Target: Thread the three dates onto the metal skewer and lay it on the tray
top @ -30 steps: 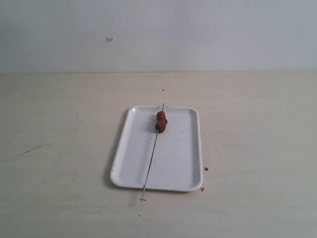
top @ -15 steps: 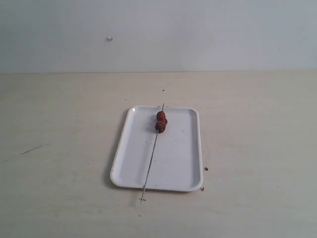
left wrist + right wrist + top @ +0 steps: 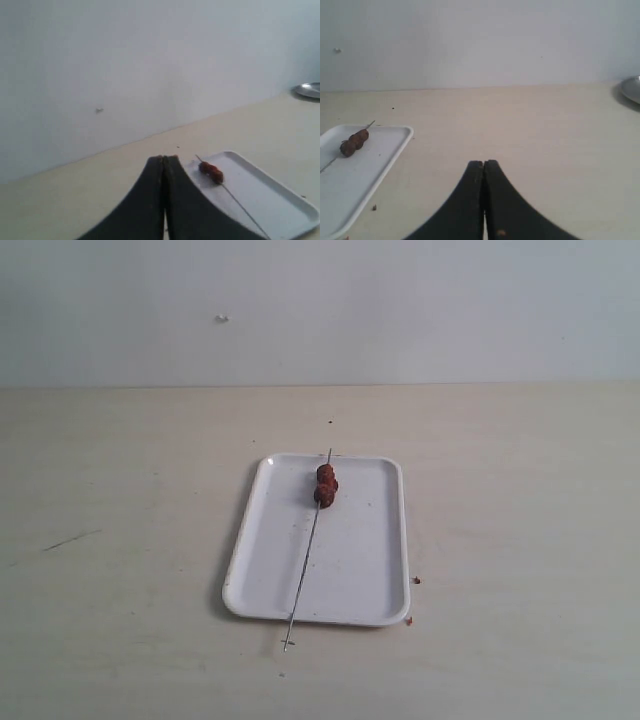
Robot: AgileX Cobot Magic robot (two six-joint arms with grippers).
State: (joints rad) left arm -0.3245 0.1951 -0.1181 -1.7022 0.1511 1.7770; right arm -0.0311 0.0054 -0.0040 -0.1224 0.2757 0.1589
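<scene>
The white tray (image 3: 360, 560) lies in the middle of the table. Across it lies the metal skewer (image 3: 306, 565), its near end sticking out past the tray's front rim. The dates (image 3: 325, 485) sit bunched on the skewer near its far tip, over the tray's back part. In the left wrist view the dates (image 3: 211, 172), skewer (image 3: 243, 210) and tray (image 3: 280, 200) lie just beyond my left gripper (image 3: 163, 159), which is shut and empty. My right gripper (image 3: 483, 163) is shut and empty too, well off to the side of the tray (image 3: 365, 165) and dates (image 3: 353, 142).
Small reddish crumbs (image 3: 416, 580) lie on the table by the tray's near right corner. A grey metal dish (image 3: 632, 89) shows at the table's far edge in the wrist views. A dark scratch (image 3: 70, 539) marks the table on the left.
</scene>
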